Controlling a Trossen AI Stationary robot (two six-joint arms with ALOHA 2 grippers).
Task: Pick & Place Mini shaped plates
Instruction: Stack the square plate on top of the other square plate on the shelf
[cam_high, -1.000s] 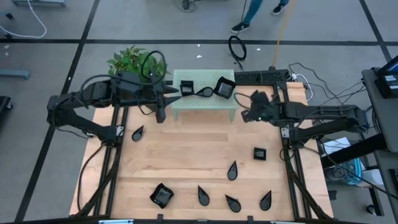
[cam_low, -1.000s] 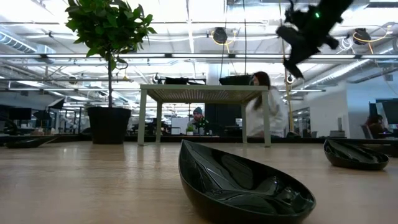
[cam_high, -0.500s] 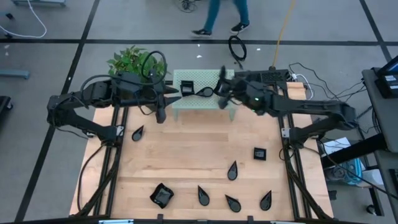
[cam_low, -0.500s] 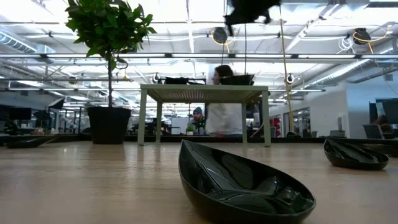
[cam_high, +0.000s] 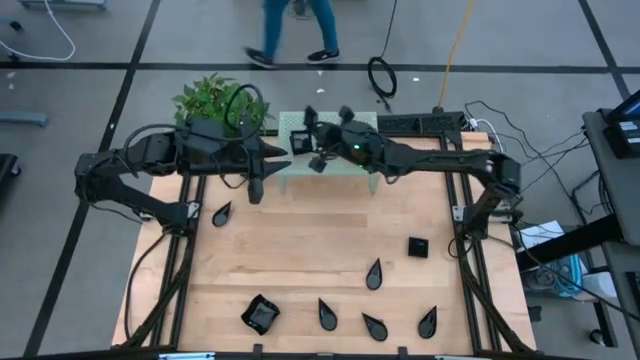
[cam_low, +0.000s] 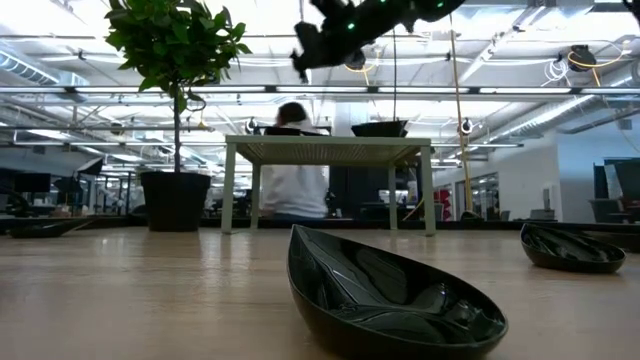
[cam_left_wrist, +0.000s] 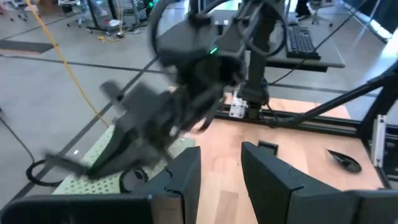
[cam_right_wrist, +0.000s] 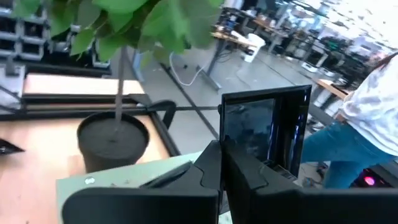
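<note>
We are carrying a glossy square plate (cam_right_wrist: 264, 134) edge-on, right gripper (cam_high: 318, 140) jaws clamped over the rack (cam_high: 365, 165); probably stiff, slick. Left gripper (cam_high: 262, 168) is waiting, jaws apart.

Right gripper (cam_high: 312, 140) clamped (outstretched) — left gripper (cam_high: 257, 187) parted.

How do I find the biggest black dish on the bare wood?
Start at the wooden table and go to its edge farthest from the potted plant, where black dishes lie in a row. On the left arm's side sits the wavy-edged square dish; its neighbours are slim teardrop dishes.
</note>
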